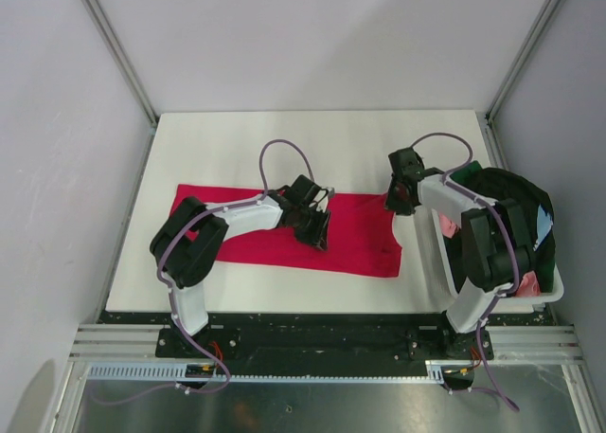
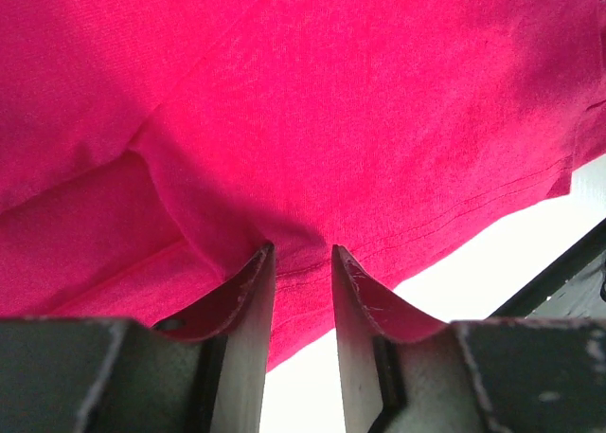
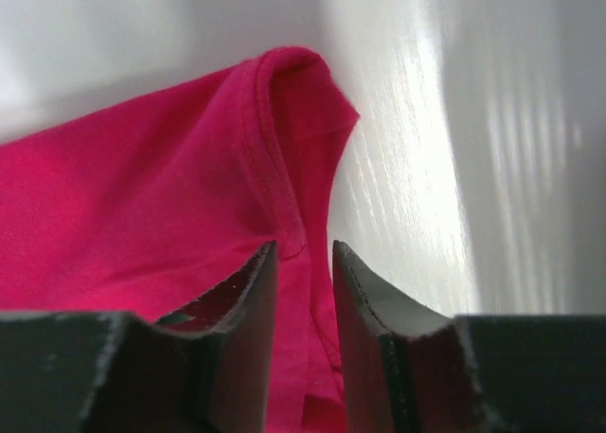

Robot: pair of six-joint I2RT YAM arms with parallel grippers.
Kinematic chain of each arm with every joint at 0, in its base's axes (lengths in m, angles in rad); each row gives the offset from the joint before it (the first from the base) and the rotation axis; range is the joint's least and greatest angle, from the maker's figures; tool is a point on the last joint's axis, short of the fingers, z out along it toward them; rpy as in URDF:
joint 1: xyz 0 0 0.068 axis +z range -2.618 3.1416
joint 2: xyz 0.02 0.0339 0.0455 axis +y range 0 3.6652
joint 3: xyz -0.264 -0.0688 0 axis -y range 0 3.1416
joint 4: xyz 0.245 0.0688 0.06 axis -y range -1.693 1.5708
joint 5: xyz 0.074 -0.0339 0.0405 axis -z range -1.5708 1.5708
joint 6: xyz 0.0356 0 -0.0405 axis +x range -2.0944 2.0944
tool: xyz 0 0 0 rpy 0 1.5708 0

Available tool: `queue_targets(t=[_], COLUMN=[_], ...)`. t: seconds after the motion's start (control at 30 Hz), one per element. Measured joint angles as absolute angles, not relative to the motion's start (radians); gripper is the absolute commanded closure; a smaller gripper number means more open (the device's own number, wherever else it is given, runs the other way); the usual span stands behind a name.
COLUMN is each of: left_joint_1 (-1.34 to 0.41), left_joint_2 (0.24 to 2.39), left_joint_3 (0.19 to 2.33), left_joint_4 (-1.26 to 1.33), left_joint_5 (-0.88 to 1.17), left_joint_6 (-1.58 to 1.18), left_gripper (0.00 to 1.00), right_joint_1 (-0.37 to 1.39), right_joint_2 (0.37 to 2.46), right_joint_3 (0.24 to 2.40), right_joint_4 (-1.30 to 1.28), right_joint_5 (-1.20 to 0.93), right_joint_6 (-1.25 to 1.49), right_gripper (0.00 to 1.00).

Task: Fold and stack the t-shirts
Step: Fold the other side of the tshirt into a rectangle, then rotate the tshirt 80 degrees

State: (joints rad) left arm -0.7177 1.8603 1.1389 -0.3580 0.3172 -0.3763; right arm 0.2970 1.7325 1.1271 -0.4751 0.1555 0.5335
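Only wrist views show us the left hand (image 2: pixel 303 251) and right hand (image 3: pixel 303 248) narrowly open over the red t-shirt (image 1: pixel 360 239), the right one at its 3 o'clock edge.

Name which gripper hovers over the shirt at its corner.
The right gripper, open over a hemmed corner of the red t-shirt; the left gripper is open over it mid-cloth instead.

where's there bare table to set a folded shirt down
Widest bare patch: the far strip of the table between the red t-shirt and the back wall. A thinner strip runs along the near edge. Crowded: the middle, where the left tool and right tool hover open over the shirt, and the right side, filled by the bin.
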Motion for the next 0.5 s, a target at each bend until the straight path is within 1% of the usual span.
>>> queue_targets(t=[0.07, 0.17, 0.27, 0.4, 0.5], left_joint_1=[-0.718, -0.718, -0.718, -0.718, -0.717], left_joint_2=[1.858, 1.85, 1.82, 1.722, 1.629], left_joint_3=[1.142, 1.161, 1.179, 1.186, 1.185], left_joint_4=[-0.365, -0.39, -0.41, -0.426, -0.431], left_joint_5=[0.317, 0.316, 0.316, 0.303, 0.289], left_joint_6=[-0.376, -0.376, -0.376, -0.381, -0.392], left_gripper=[0.62, 0.6, 0.59, 0.59, 0.59], right_joint_1=[0.295, 0.3, 0.324, 0.445, 0.554], right_joint_2=[1.72, 1.669, 1.574, 1.375, 1.251], right_joint_3=[1.127, 1.127, 1.124, 1.043, 0.926], right_joint_4=[-0.498, -0.543, -0.593, -0.609, -0.619], right_joint_5=[0.159, 0.159, 0.161, 0.155, 0.145], right_joint_6=[0.529, 0.528, 0.543, 0.604, 0.682], right_gripper=[0.53, 0.5, 0.48, 0.47, 0.46])
